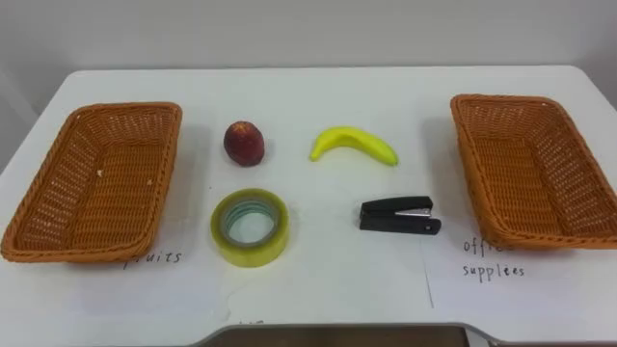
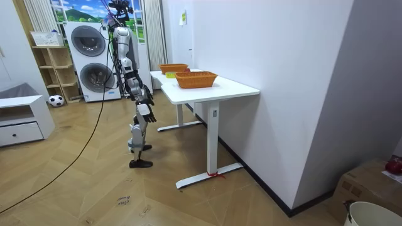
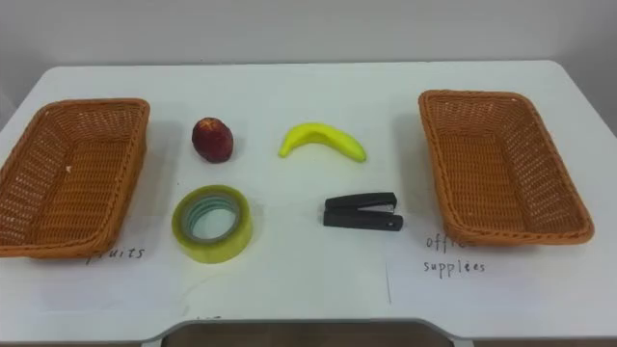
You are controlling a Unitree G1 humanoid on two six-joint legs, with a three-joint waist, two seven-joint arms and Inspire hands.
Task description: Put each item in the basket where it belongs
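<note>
A white table (image 1: 318, 92) stands against a white wall in a room with a wood floor. In the room view the robot stands at the table's long side. Its right hand (image 2: 147, 114) and left hand (image 2: 149, 99) are low in front of it, too small there to tell whether either is released, clenched or grasping anything.

From the head camera, taking the table's middle as the dial's centre:

- **Left wicker basket** (image 1: 96, 183): sits at 9 o'clock with nothing in it.
- **Dark red fruit** (image 1: 244, 143): rests on the tabletop at about 11 o'clock, just beside the basket's far corner.
- **Roll of yellowish tape** (image 1: 251, 253): lies flat at 6 o'clock from the fruit, hole up.
- **Banana** (image 1: 352, 144): lies on its side at about 1 o'clock, curve upward.
- **Black stapler** (image 1: 398, 215): lies closed at 5 o'clock from the banana, apart from it.
- **Right wicker basket** (image 1: 525, 169): sits at 3 o'clock, also with nothing in it.

All four items lie on the table between the two baskets.
</note>
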